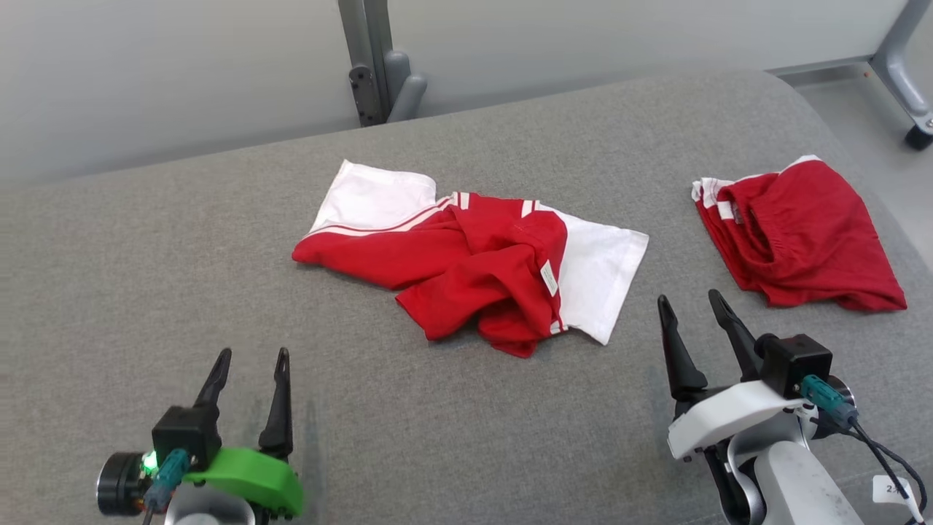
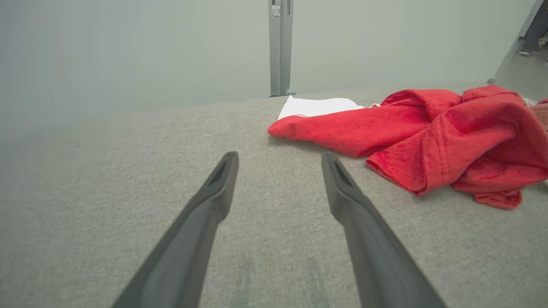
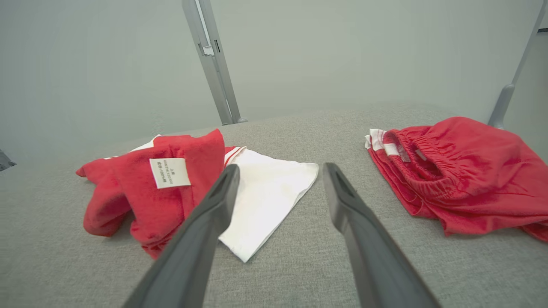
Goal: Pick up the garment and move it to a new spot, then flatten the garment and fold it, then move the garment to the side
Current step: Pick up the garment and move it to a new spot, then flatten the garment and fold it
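Head view shows the garment (image 1: pixel 474 255) crumpled on the table (image 1: pixel 146 255), shorts (image 1: pixel 802 233) well apart on its right, with left gripper (image 1: pixel 254 354) and right gripper (image 1: pixel 688 297) both fully open and empty.

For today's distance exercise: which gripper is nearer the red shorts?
Right. The right gripper sits close by the red shorts, on their left; the left gripper lies far off, beyond the crumpled shirt.

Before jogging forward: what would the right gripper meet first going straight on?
Probably the panel behind the table; the right gripper might touch the grey surface first, depth unclear.
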You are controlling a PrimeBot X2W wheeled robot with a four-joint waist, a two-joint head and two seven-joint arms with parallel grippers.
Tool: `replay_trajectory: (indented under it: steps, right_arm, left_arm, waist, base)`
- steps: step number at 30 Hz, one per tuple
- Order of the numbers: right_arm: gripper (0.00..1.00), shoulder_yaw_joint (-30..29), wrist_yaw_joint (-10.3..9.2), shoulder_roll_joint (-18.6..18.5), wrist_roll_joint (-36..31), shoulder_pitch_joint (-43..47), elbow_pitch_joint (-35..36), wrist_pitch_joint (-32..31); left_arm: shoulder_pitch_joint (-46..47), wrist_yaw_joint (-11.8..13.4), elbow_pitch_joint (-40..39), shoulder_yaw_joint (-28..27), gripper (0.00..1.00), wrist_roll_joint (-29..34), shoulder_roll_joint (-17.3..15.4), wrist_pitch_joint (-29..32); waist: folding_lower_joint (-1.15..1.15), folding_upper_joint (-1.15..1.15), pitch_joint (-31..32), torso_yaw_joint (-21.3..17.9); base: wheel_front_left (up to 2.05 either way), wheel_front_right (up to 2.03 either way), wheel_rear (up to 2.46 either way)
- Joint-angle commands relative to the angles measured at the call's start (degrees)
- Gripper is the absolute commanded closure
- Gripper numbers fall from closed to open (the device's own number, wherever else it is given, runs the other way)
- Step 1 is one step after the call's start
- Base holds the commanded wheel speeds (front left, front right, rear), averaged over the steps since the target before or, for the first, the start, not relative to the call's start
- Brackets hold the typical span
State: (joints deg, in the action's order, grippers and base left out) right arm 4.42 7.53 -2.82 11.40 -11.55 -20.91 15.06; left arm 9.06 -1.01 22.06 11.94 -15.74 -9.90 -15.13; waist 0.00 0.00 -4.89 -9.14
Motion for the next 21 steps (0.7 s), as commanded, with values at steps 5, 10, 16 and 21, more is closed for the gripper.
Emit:
replay_trajectory:
  steps: [5,10,16,21]
  right_arm:
    - [0.0,-0.7,-0.08,-0.2,-0.8,2.8,-0.2,0.2]
    - [0.0,-1.0,-0.08,-0.2,-1.4,4.4,-1.1,0.2]
    - [0.0,-0.7,-0.08,-0.2,-1.6,5.1,-2.2,0.2]
    - [0.0,0.5,-0.08,-0.2,-1.5,3.1,-2.2,0.2]
  left_arm:
    - [-7.1,1.1,-3.6,-6.2,0.0,2.5,2.3,0.0]
    - [-11.2,0.8,-6.4,-11.2,0.0,4.1,4.5,0.0]
    - [-13.4,-1.0,-7.2,-13.7,0.0,5.9,6.3,0.0]
    - [-12.2,-2.1,-6.6,-13.4,0.0,6.6,6.7,0.0]
  waist:
    - [0.0,0.0,4.2,3.0]
    - [0.0,0.0,5.0,3.4]
    - [0.0,0.0,5.1,4.2]
    - [0.0,0.0,4.2,6.0]
  base:
    - [0.0,0.0,0.0]
    - [0.0,0.0,0.0]
    - [0.0,0.0,0.0]
    - [0.0,0.0,0.0]
